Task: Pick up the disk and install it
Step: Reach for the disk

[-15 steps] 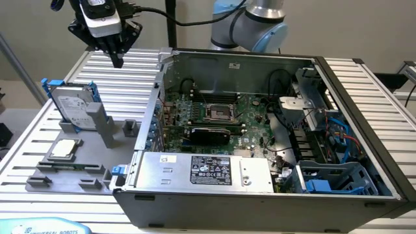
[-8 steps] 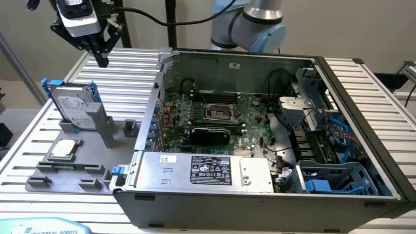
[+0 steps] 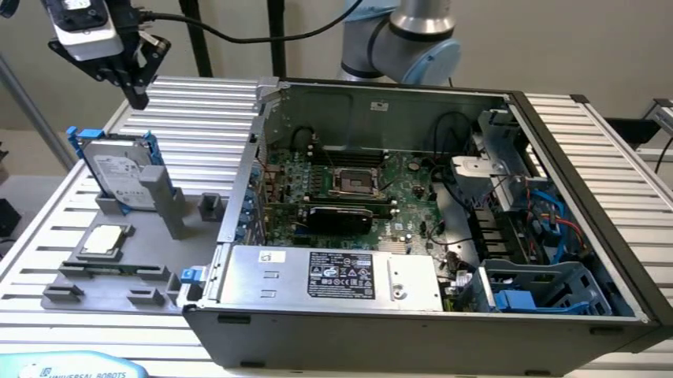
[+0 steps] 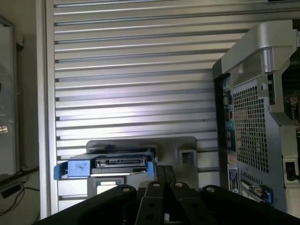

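The ribbed metal table (image 3: pixel 200 102) carries an open computer case (image 3: pixel 399 339), lid off and motherboard and cables exposed. Just beside the case, on the exterior view's left, sits a grey holder (image 3: pixel 137 276). The disk (image 3: pixel 118 169) stands on edge in that holder, leaning slightly in its blue rail frame and not yet lifted. The wrist view sees it end-on (image 4: pixel 119 164), away from the case's perforated wall. The tool (image 3: pixel 137 94) hangs in the air above the disk, well clear of the case, with its fingers pressed together and nothing between them. The likely trouble is a descent with the fingers closed like this: they would strike the disk's upper edge rather than straddle it, tipping it in the holder or popping the blue rail loose.
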